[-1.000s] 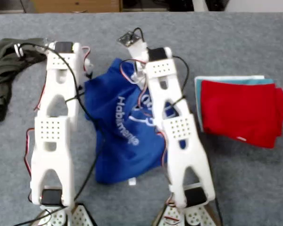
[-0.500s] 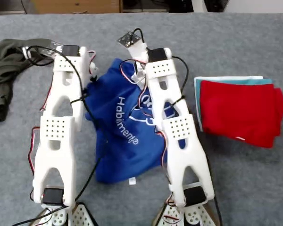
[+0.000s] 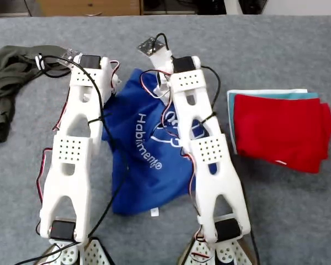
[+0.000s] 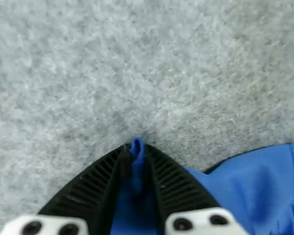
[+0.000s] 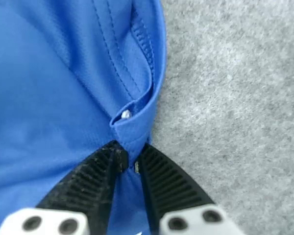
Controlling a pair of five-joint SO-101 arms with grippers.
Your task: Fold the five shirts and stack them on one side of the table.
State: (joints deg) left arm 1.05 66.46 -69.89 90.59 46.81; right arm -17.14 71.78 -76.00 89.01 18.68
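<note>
Arms: the white left arm (image 3: 71, 160) and right arm (image 3: 209, 154) rise side by side from the near edge of the grey tabletop (image 3: 276, 49). Both stretch toward its far side.
Blue shirt: the blue shirt (image 3: 146, 176) lies unfolded and rumpled in the middle of the tabletop. It sits between the two arms and partly under the right arm, with its white print facing up.
Left gripper: the left gripper (image 4: 136, 148) is clenched on a thin fold at the blue shirt's edge. A small tip of blue cloth pokes out past the black ribbed fingers (image 4: 100, 181), and bare tabletop lies beyond.
Right gripper: the right gripper (image 5: 130, 152) is pinched tight on a stitched hem of the blue shirt, right where the cloth meets the tabletop.
Folded stack: the stack sits on the right side of the tabletop, apart from the blue shirt. A folded red shirt (image 3: 281, 132) lies on top of a light blue shirt (image 3: 230, 99), whose edge shows along the far and inner sides.
Olive shirt: an olive shirt (image 3: 5, 77) lies in a crumpled heap at the far left, just beside the left arm's wrist end.
</note>
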